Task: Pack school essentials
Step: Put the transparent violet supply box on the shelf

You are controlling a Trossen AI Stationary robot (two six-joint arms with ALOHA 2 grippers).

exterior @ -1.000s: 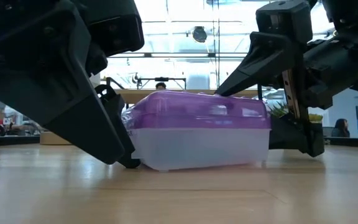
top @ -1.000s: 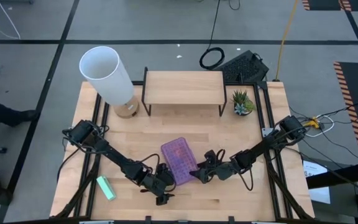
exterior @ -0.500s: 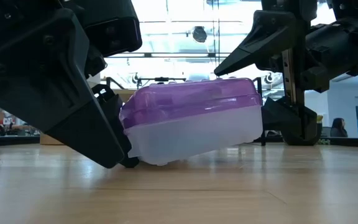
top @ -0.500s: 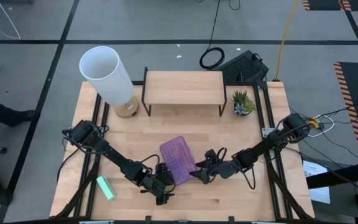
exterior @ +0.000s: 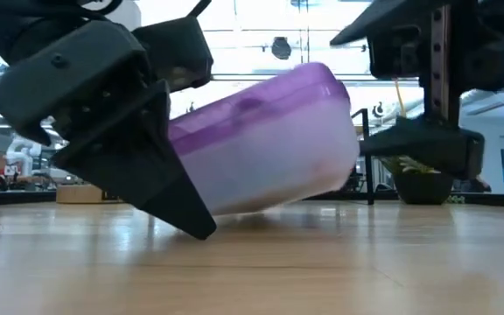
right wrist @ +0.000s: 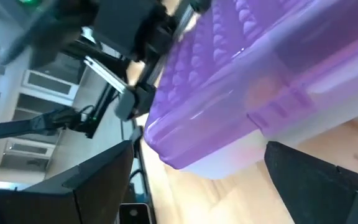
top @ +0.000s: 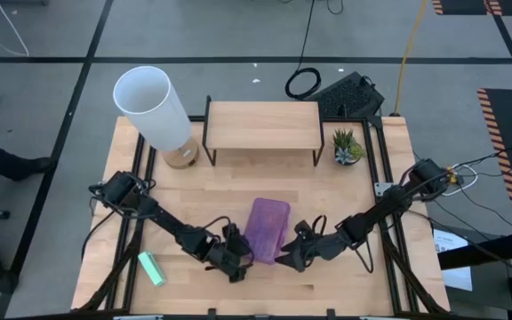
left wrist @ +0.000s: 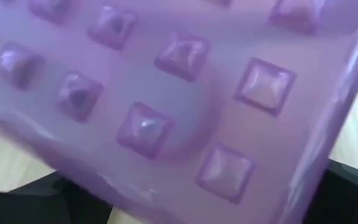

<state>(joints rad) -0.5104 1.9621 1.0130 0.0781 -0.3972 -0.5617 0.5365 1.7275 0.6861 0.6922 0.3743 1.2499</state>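
Pencil case [top: 266, 230] with a purple studded lid and a cloudy white base sits near the front middle of a wooden table [top: 327, 191], tipped up between two dark robot arms. Seen from table height, the case leans: the edge by the left gripper [top: 235, 259] is low and near the wood, while the edge by the right gripper [top: 293, 256] is raised. Its lid looks closed, so whatever stationery it holds is hidden; no loose pencils, pen, scissors or crayons show anywhere. From above, the left gripper is tucked against the case's left side and the right gripper against its right side. The right wrist camera shows that arm's two fingers spread, one on each side of the case's end, though whether they press it cannot be told. The left wrist camera is filled by the studded lid, with only dark finger shapes at its edge, so that grip cannot be told either. The tilt suggests the arms are lifting or turning the case together, one side propped as a pivot. Elsewhere, a small green box [top: 152, 268] lies near the table's front left corner, well apart. A white tube [top: 153, 104], a low wooden shelf [top: 262, 124] and a small potted plant [top: 346, 147] stand along the back.
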